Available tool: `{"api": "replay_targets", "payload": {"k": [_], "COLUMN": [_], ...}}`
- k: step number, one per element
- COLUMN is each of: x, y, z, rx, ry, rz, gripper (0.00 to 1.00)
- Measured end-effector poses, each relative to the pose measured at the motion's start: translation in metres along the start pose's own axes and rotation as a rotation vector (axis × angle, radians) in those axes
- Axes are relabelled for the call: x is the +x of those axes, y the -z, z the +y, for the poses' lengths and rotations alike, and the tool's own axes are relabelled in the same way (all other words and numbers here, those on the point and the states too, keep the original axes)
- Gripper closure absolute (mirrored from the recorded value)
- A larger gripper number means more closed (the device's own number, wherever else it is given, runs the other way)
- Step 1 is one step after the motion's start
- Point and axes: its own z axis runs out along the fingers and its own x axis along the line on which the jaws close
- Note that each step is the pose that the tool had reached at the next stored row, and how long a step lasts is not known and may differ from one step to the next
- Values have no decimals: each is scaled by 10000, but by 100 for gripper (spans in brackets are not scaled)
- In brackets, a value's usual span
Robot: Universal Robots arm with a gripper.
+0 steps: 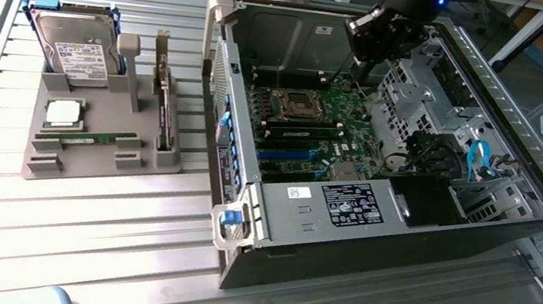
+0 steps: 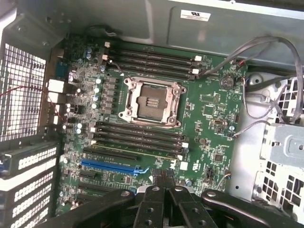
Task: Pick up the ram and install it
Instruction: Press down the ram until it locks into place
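Green ram (image 1: 87,136) stands on edge, lengthwise across the gray holder (image 1: 93,165); end effector (image 2: 164,183) closed, empty.

The open computer case (image 1: 378,134) leaves its motherboard (image 2: 156,118) reachable from above (walls ring it); the drive cage (image 1: 433,102) at 3 o'clock and loose cables (image 2: 266,52) crowd that side.
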Motion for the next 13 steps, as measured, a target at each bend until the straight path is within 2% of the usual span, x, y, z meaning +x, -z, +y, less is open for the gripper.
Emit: {"api": "replay_targets", "payload": {"k": [13], "x": [1], "y": [-2], "z": [0], "rx": [-27], "ry": [-866], "rz": [-5], "gripper": [89]}}
